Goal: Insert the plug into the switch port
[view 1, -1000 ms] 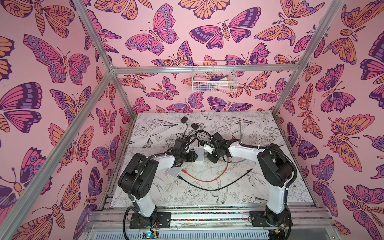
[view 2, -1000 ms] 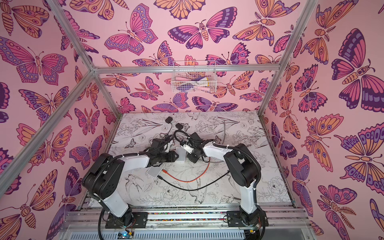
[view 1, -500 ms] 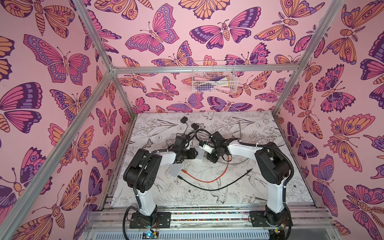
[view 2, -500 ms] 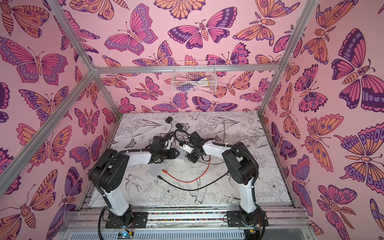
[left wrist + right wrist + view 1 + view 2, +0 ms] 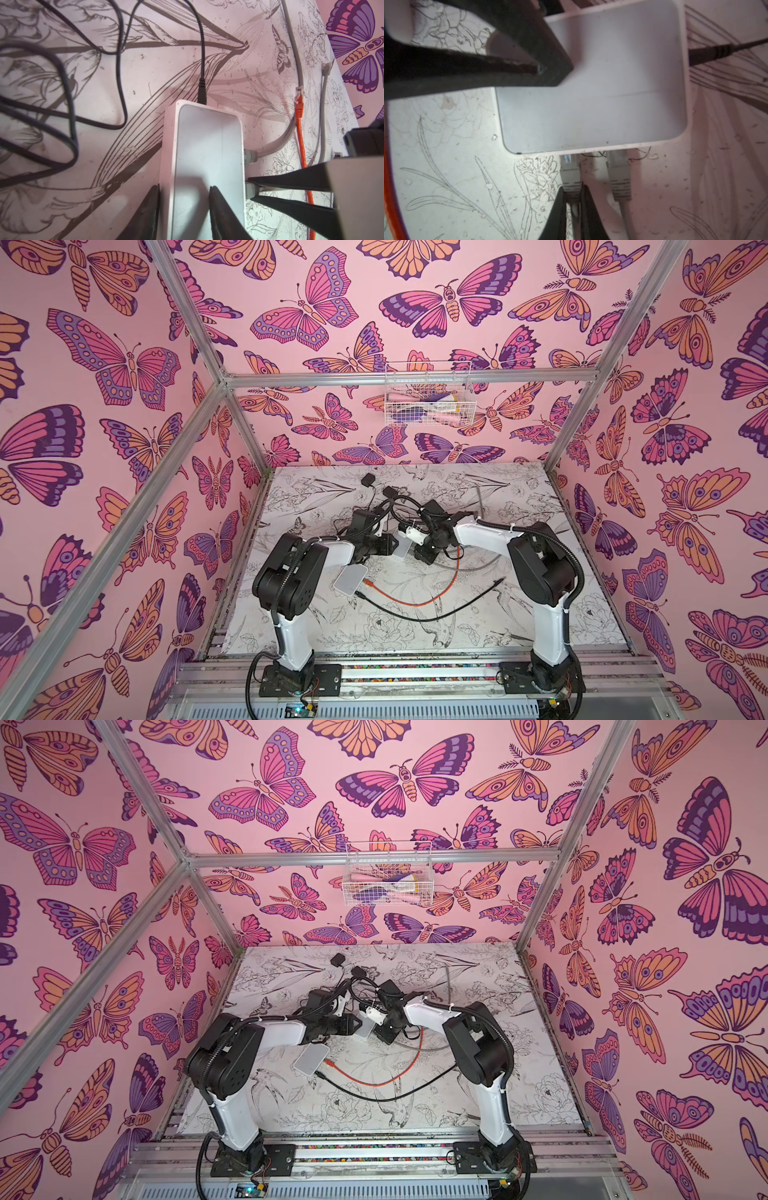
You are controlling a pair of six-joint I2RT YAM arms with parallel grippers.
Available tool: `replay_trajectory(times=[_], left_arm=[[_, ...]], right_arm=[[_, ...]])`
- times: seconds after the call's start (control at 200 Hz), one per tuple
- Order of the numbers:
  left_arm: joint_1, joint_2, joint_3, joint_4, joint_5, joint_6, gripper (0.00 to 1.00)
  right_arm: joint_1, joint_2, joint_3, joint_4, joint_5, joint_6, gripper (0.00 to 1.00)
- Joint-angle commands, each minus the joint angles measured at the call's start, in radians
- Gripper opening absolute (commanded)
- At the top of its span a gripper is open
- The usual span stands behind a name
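Near the middle of the counter (image 5: 540, 572), well clear of its edges, the white switch (image 5: 207, 155) lies flat. The left gripper (image 5: 184, 187) is clamped partway closed over one long edge of it. Along the port edge, the right gripper (image 5: 572, 199) is pinched nearly closed on the grey plug (image 5: 570, 174). The plug's clear tip is at a port, but how deep it sits cannot be told. Just beside it, a second grey plug (image 5: 619, 178) sits in the next port, leaving a narrow gap between the two. A black power lead (image 5: 202, 87) leaves the switch's short end. Loops of black cable (image 5: 68, 128) crowd the far side, and an orange cable (image 5: 299, 116) runs close by the right gripper's fingers (image 5: 291, 180). Another white box (image 5: 350, 578) lies nearer the front, just beside the left arm. Bare counter stays open to the right.
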Motion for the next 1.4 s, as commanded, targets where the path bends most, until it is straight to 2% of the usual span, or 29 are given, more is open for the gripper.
replay_trajectory(times=[0.0, 0.175, 0.315, 0.536, 0.711, 0.836, 0.971, 1.167, 1.392], left_arm=[[-0.088, 0.045, -0.032, -0.062, 0.154, 0.047, 0.40], [-0.099, 0.051, -0.037, -0.066, 0.167, 0.053, 0.40], [-0.078, 0.028, -0.034, -0.075, 0.159, 0.059, 0.40], [-0.013, -0.023, 0.009, -0.113, 0.130, 0.042, 0.48], [0.035, -0.082, 0.046, -0.155, 0.061, 0.017, 0.52], [0.067, -0.126, 0.042, -0.166, 0.038, 0.008, 0.54], [0.094, -0.201, 0.018, -0.183, -0.001, 0.001, 0.55], [0.111, -0.336, -0.042, -0.197, -0.042, 0.008, 0.56], [0.113, -0.546, -0.125, -0.242, -0.140, 0.033, 0.57]], right_arm=[[0.013, 0.041, 0.086, 0.130, -0.078, -0.015, 0.02], [0.012, 0.069, 0.133, 0.126, -0.070, -0.017, 0.00], [0.012, 0.042, 0.095, 0.155, -0.049, -0.016, 0.00], [0.003, -0.010, 0.051, 0.183, 0.011, 0.010, 0.07], [-0.007, -0.036, 0.045, 0.168, 0.141, 0.017, 0.09], [-0.008, -0.060, 0.028, 0.136, 0.151, 0.002, 0.15], [-0.007, -0.100, -0.029, 0.136, 0.161, 0.005, 0.22], [-0.007, -0.161, -0.107, 0.152, 0.191, 0.017, 0.25], [-0.010, -0.326, -0.194, 0.188, 0.225, 0.057, 0.34]])
